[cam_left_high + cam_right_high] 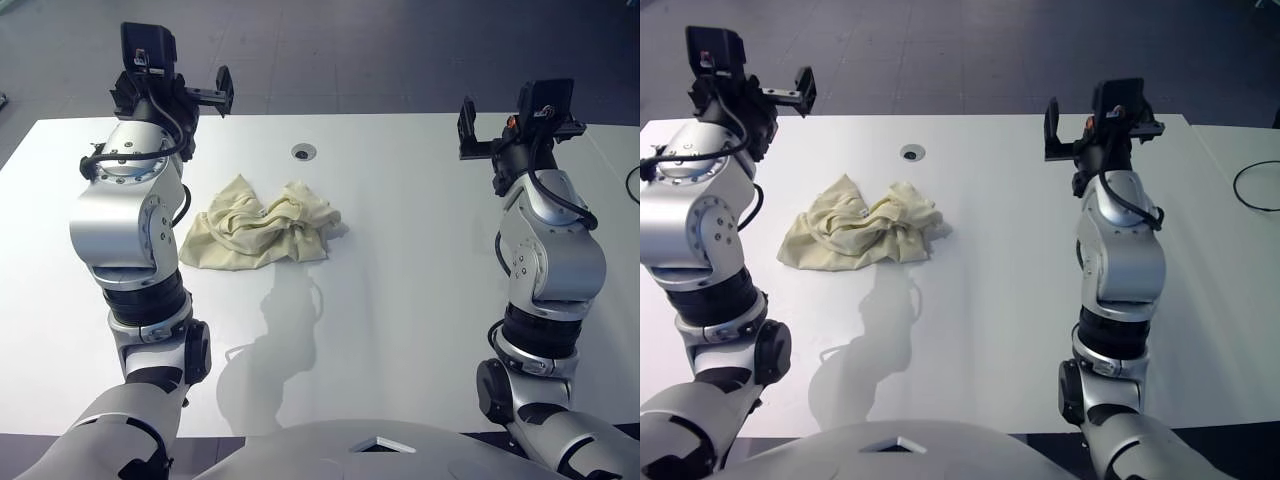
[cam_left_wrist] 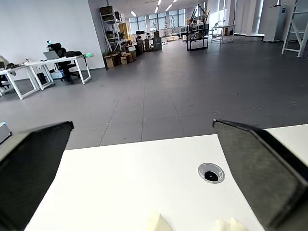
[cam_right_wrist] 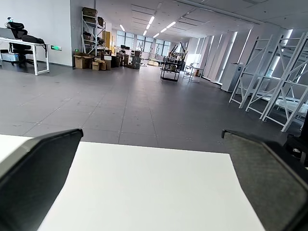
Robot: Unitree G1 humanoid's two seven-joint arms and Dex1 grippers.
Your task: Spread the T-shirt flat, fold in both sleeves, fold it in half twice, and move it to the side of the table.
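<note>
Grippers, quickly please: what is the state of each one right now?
Black two-finger left gripper: open, holding nothing.
Black two-finger right gripper: open, holding nothing.
The crumpled cream T-shirt lies on the white table, apart from both.

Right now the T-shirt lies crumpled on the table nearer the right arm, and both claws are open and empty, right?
One slip: the crumpled T-shirt lies nearer the left arm, as the left eye view shows. It is on the table, and the left claw and right claw are open and empty.
</note>
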